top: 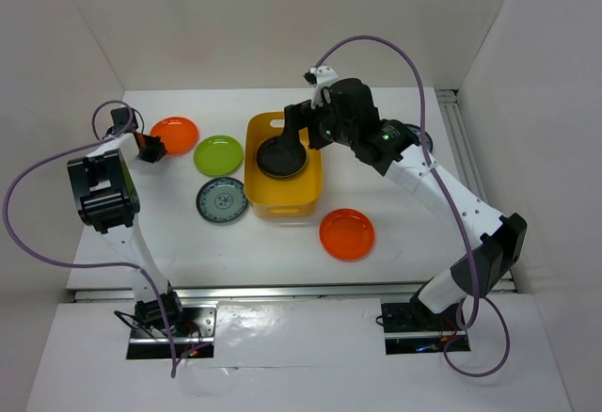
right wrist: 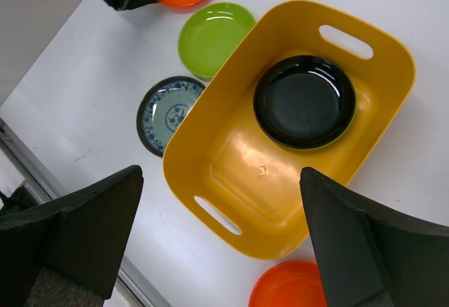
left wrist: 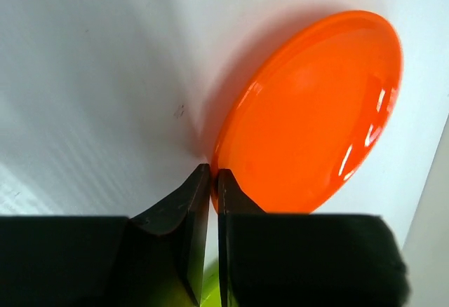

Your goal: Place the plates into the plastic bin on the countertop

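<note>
My top camera sits high behind, looking down over the whole countertop (top: 273, 243). My left wrist view is jammed close against the orange plate (left wrist: 316, 111); my right wrist view hangs above the plastic bin (right wrist: 231, 97), catching that plate too.

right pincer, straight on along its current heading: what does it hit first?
I can't tell from this view above the plastic bin. Depth is unclear, and so is the exact heading of the open right pincer, so I can't say what it would hit first or whether it would clear the black plate lying in the bin.
</note>
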`<state>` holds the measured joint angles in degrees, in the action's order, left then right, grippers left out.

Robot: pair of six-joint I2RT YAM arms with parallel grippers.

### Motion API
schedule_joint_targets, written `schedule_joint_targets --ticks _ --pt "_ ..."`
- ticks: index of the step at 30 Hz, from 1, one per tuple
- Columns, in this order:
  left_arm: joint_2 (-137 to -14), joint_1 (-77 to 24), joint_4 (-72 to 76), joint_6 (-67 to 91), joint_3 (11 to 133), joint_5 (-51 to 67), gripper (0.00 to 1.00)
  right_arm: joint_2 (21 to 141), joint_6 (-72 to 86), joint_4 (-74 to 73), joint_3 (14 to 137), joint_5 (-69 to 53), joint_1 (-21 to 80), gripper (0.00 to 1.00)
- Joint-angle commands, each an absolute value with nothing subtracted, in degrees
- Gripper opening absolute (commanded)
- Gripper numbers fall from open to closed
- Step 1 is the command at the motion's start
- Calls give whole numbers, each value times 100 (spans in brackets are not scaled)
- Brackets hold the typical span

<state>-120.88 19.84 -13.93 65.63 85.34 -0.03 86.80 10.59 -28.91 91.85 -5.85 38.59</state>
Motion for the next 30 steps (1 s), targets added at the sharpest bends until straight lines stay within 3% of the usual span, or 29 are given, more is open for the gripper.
schedule_joint_targets --ticks 1,7,13,19,30 --pt "-11331 1961 -1249 5969 8358 -70 0 8499 888 -2979 9369 -265 3858 100" --pt "-9890 1618 -1379 5292 8649 316 0 8323 1072 -2963 8975 693 3438 100" --pt "-8676 468 -1678 4606 8245 677 0 7797 1335 -2498 7799 309 1847 100" --pt "-8665 -832 -1978 4167 7928 616 0 7165 1389 -2382 7217 53 1205 100" --pt "-9922 -1537 -2162 3683 8420 387 0 5713 1898 -2882 5133 -360 668 100"
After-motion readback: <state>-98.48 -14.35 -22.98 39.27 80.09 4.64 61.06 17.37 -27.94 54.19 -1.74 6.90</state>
